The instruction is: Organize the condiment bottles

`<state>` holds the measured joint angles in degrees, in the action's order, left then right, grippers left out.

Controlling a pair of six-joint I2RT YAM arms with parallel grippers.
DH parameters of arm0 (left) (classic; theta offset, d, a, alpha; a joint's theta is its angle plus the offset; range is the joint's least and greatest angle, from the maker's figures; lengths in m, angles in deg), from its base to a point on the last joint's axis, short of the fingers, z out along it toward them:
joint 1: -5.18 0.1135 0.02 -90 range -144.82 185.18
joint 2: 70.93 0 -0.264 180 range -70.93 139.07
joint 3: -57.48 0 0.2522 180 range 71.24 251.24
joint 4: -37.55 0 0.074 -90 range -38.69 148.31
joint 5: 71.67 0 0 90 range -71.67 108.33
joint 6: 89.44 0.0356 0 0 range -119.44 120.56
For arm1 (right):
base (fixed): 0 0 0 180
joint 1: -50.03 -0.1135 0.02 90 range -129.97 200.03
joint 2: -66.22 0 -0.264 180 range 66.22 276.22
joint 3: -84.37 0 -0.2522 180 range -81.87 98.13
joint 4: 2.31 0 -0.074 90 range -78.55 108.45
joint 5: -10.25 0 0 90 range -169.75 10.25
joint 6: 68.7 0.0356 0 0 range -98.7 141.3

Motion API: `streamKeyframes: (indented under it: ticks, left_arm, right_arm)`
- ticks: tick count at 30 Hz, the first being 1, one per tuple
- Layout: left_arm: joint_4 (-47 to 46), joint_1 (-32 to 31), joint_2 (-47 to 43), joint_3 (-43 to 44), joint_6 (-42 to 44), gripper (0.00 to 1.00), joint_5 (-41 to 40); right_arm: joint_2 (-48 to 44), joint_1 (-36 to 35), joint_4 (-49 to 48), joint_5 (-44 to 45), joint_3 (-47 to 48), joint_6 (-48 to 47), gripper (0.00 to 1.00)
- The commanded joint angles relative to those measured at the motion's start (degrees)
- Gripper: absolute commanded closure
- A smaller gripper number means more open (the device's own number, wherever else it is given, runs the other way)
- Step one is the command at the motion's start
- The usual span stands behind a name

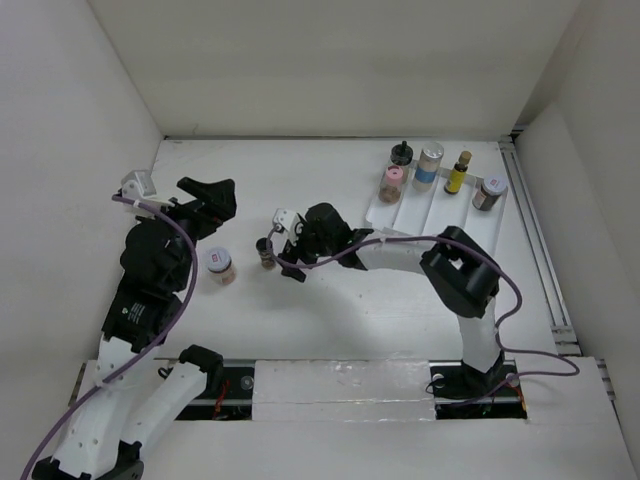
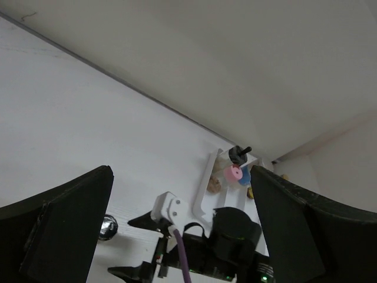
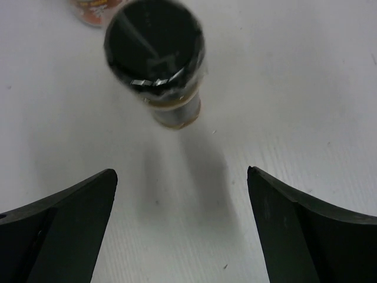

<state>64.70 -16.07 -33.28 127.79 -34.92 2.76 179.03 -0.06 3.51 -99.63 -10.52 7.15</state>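
The coming move turns on the small dark bottle [image 1: 266, 252], which stands upright on the bare table [image 1: 330, 300] left of centre, its long axis vertical and its black cap facing up. In the right wrist view it sits just beyond the tips of the right gripper [image 1: 281, 254] and a little left of their midline, not yet between them. The fingers [image 3: 70, 218] are spread wide with nothing in them, so a grasp would probably need a short push forward, leftward in the scene. The right arm is clearly the nearer one to it. The left gripper [image 1: 208, 193] hangs farther off toward the far left, also spread wide and empty. Just beside the dark bottle, to its left and slightly nearer, stands a jar with a red-marked lid [image 1: 220, 264]. Only a sliver of it shows at the top edge of the right wrist view, so I cannot tell whether the two are touching. Counted, there are seven condiment bottles. Two are out on the table. Five are in the white tray [image 1: 440, 215] at the far right: the black-capped bottle [image 1: 401, 153], the silver-lidded blue-labelled jar [image 1: 430, 164], the slim yellow bottle [image 1: 458, 172], the pink-lidded jar [image 1: 392, 185] and a second red-marked jar [image 1: 489, 191]. There is one tray and two arms.
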Motion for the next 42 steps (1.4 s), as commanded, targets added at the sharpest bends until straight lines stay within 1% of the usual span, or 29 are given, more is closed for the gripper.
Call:
streamKeyframes:
  ticks: [1, 3, 7, 15, 17, 19, 20, 21, 22, 23, 24, 25, 26, 27, 28, 29, 30, 31, 33, 34, 35, 36, 42]
  left_arm:
    - [1.8, 0.3, -0.4, 4.4, -3.4, 0.00, -1.9]
    - [2.3, -0.3, -0.4, 5.8, -3.4, 0.00, -2.8]
    - [2.9, -0.3, 0.1, 5.8, -3.4, 0.00, -6.6]
    - [-0.6, -0.3, -1.5, 1.4, -2.0, 0.00, -6.0]
    - [-1.2, -0.3, -2.0, -0.4, -2.0, 0.00, -5.4]
    - [-1.8, -0.3, -2.1, -1.0, -1.3, 0.00, -5.4]
    - [-1.8, -0.3, -2.1, -1.0, -0.6, 0.00, -5.4]
    - [-1.8, -0.3, -2.1, -1.0, -0.6, 0.00, -5.4]
    - [-2.3, -0.3, -2.1, -1.8, 0.1, 0.00, -5.4]
    - [-2.8, -0.3, -2.1, -1.8, 0.8, 0.00, -5.4]
    - [-3.4, -0.3, -2.1, -2.8, 0.9, 0.00, -5.4]
    - [-3.4, -0.3, -2.1, -2.8, 1.5, 0.00, -5.4]
    - [-3.4, -0.3, -1.4, -2.8, 1.5, 0.00, -4.9]
    - [-3.4, -0.3, -1.4, -2.8, 2.0, 0.00, -4.9]
    - [-3.4, -0.3, -0.8, -2.8, 2.0, 0.00, -4.4]
    - [-3.4, -0.3, -0.3, -2.8, 2.0, 0.00, -4.4]
    - [-3.9, -0.3, -0.3, -2.8, 2.6, 0.00, -4.4]
    - [-3.9, -0.3, 0.2, -2.8, 2.6, 0.00, -3.9]
    - [-3.9, -0.3, 0.2, -2.8, 3.1, 0.00, -3.9]
    - [-3.9, -0.3, 0.8, -3.3, 3.7, 0.00, -3.3]
    - [-4.6, -0.3, 0.8, -3.3, 3.7, 0.00, -3.3]
    - [-4.6, -0.3, 1.6, -3.3, 3.7, 0.00, -3.3]
    - [-4.6, -0.3, 3.0, -3.3, 4.2, 0.00, -3.3]
  right_arm:
    - [2.3, 0.0, -1.1, -1.7, 7.8, -0.6, 0.03]
    - [4.1, -0.7, -1.1, -1.0, 9.8, -0.6, 0.03]
    - [8.6, -1.2, -1.6, -1.0, 15.6, -0.6, 0.02]
    - [12.7, -1.2, -3.5, -3.6, 20.7, -1.1, 0.02]
    - [13.2, -1.2, -5.4, -4.5, 21.4, -1.1, 0.09]
    - [13.2, -1.2, -8.9, -4.5, 21.4, 0.4, 0.27]
    - [13.2, -1.2, -10.5, -5.2, 20.8, 1.3, 0.39]
    - [13.2, -0.5, -12.3, -5.3, 19.2, 2.5, 0.57]
    - [10.7, 0.2, -14.6, -5.3, 17.8, 3.6, 0.57]
    - [9.0, 0.8, -19.7, -5.3, 16.0, 6.1, 0.58]
    - [7.2, 2.1, -22.4, -5.8, 14.0, 7.3, 0.58]
    - [2.5, 3.1, -25.0, -5.8, 9.5, 8.3, 0.58]
    - [0.1, 4.0, -28.6, -5.8, 7.1, 9.6, 0.58]
    - [-2.5, 5.1, -29.1, -4.0, 4.8, 9.6, 0.58]
    - [-4.9, 7.5, -29.1, -2.8, 0.9, 9.6, 0.58]
    - [-9.3, 8.9, -28.4, -1.5, -0.8, 9.6, 0.58]
    - [-11.4, 10.4, -26.2, 0.0, -2.4, 9.6, 0.58]
    - [-13.0, 13.5, -24.9, 3.2, -3.9, 9.1, 0.58]
    - [-16.6, 16.6, -21.5, 6.6, -7.6, 8.5, 0.58]
    - [-17.3, 19.6, -20.8, 8.3, -9.5, 8.0, 0.58]
    - [-17.8, 21.0, -20.0, 9.4, -10.0, 8.0, 0.58]
    - [-17.8, 23.1, -18.4, 12.3, -10.0, 8.0, 0.58]
    - [-15.9, 26.3, -16.1, 15.7, -10.6, 8.0, 0.58]
